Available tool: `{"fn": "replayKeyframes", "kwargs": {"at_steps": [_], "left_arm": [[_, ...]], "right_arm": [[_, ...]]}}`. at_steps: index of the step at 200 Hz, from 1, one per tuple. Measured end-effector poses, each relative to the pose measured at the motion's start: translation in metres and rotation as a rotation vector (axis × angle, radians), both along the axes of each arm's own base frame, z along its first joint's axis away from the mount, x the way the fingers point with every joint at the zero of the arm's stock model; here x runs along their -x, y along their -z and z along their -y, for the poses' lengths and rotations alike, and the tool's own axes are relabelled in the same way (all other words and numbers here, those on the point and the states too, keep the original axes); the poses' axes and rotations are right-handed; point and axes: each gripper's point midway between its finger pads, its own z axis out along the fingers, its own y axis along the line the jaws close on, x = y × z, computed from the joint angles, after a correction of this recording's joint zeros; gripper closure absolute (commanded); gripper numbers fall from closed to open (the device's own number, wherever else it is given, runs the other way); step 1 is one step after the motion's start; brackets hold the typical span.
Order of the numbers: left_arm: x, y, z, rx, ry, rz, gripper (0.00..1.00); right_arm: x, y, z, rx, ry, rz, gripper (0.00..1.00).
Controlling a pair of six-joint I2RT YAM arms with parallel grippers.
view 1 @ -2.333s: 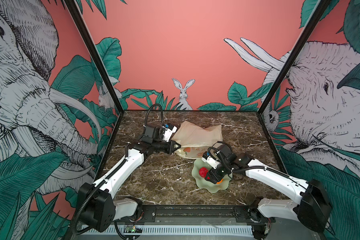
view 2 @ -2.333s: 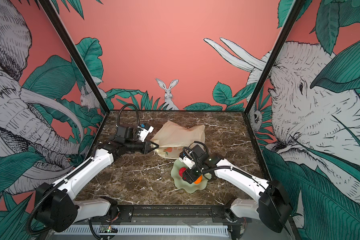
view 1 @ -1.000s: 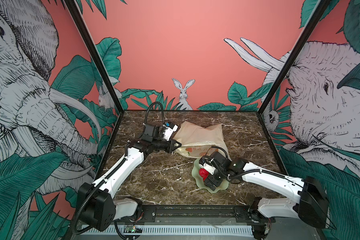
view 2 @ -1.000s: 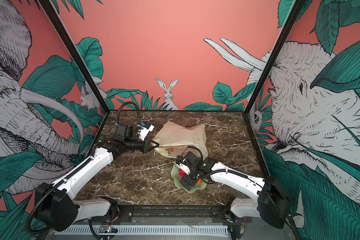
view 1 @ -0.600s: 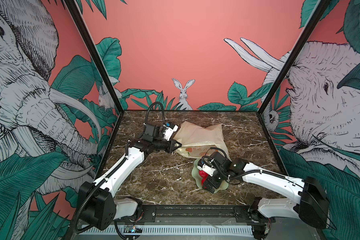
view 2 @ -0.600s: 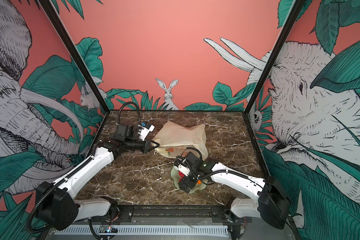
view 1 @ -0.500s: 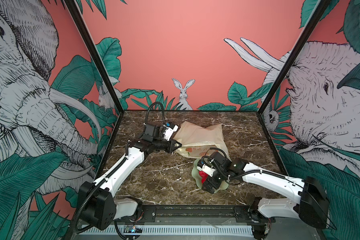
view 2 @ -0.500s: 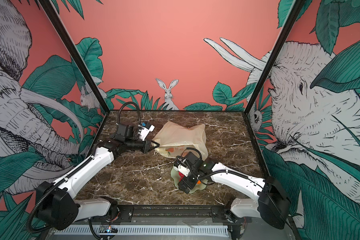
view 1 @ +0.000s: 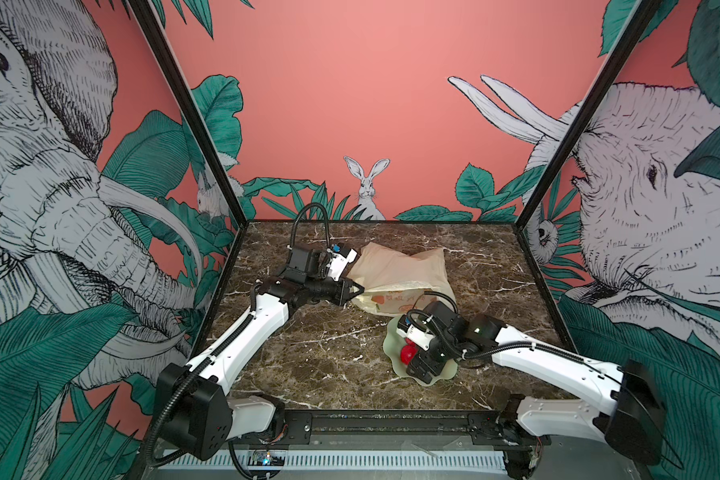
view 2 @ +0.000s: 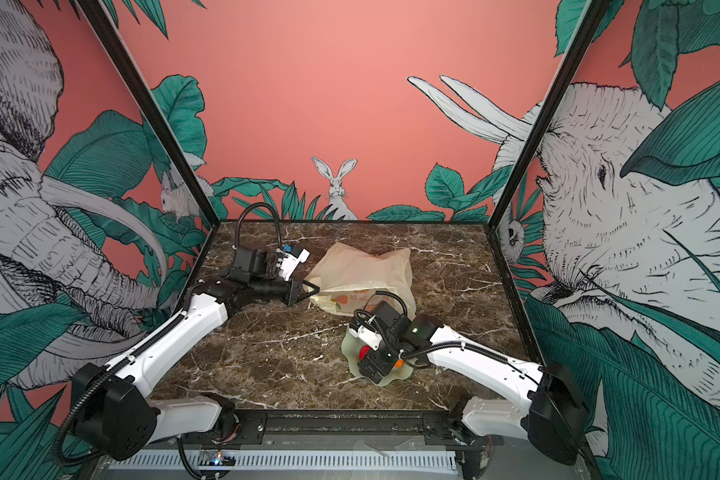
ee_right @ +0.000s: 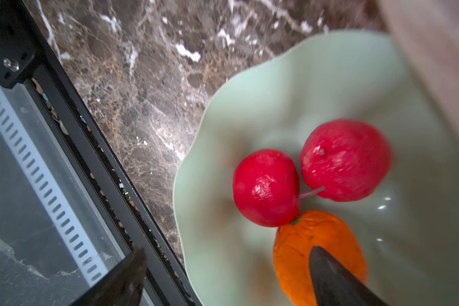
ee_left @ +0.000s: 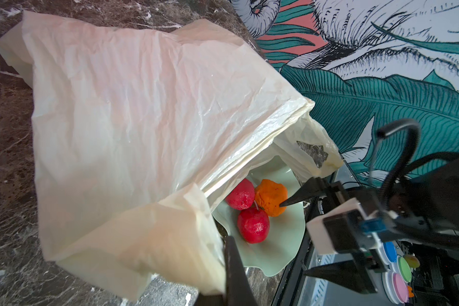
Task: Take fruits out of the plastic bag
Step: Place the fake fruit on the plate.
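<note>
Shows the plastic bag (view 1: 404, 270) lying toward the back of the marble table (view 1: 308, 357), mouth turned to the green wavy dish (ee_left: 284, 238) and partly overhanging its rim. Shows the left gripper (view 1: 353, 290) with jaws pressed together on a fold of film at the edge of that mouth, holding it lifted open. Shows the right gripper (ee_right: 227, 250) over the dish, jaws spread wide with nothing between them, one fingertip at the orange fruit (ee_right: 297, 238); cannot tell touching from just beside. Locates three fruits outside the bag, in the dish: a red fruit (ee_right: 265, 188) and a second red fruit (ee_right: 345, 159) side by side, with the orange one against the first. Leaves any fruit inside the bag hidden behind cloudy film.

Handling, as judged: expect light, firm, round toy pieces with a faintly rough skin, apt to roll and to squirt out of an off-centre pinch; take across the widest girth, fingers on opposite sides, clear of the thin stem. Expect thin, limp, slippery film that folds wherever unsupported; hold by a doubled edge near the mouth, never mid-panel, lest the opening collapse
</note>
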Motion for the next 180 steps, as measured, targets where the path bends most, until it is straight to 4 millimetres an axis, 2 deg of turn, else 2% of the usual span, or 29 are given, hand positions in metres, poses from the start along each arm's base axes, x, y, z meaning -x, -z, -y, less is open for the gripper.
{"fn": "replayKeyframes", "kwargs": {"at_steps": [14, 26, 42, 54, 60, 77, 111, 152, 180], "left_arm": [[0.002, 0.001, 0.0, -0.002, 0.009, -0.007, 1.0], [0.004, 0.0, 0.001, 0.001, 0.018, -0.012, 1.0], [0.006, -0.003, 0.001, 0.0, 0.027, -0.011, 1.0], [0.007, -0.006, 0.003, -0.002, 0.035, -0.005, 1.0], [0.008, -0.008, 0.004, -0.001, 0.041, -0.001, 1.0], [0.01, -0.014, 0.009, 0.003, 0.058, 0.016, 1.0], [0.012, -0.019, 0.013, 0.006, 0.076, 0.035, 1.0], [0.006, -0.016, 0.006, -0.028, 0.049, 0.059, 1.0], [0.012, -0.017, 0.011, -0.017, 0.078, 0.052, 1.0]], "right_arm": [[-0.008, -0.026, -0.009, -0.058, -0.002, 0.054, 0.37], [-0.018, -0.049, -0.02, -0.107, -0.008, 0.104, 0.46], [-0.032, -0.069, -0.034, -0.147, -0.022, 0.171, 0.62], [-0.045, -0.075, -0.043, -0.147, -0.03, 0.227, 0.82], [-0.052, -0.074, -0.046, -0.136, -0.035, 0.253, 0.88], [-0.073, -0.063, -0.055, -0.075, -0.058, 0.321, 0.97], [-0.112, -0.032, -0.065, 0.052, -0.113, 0.44, 0.99], [-0.16, -0.015, -0.06, 0.157, -0.116, 0.542, 0.77], [-0.201, -0.012, -0.059, 0.177, -0.05, 0.594, 0.69]]}}
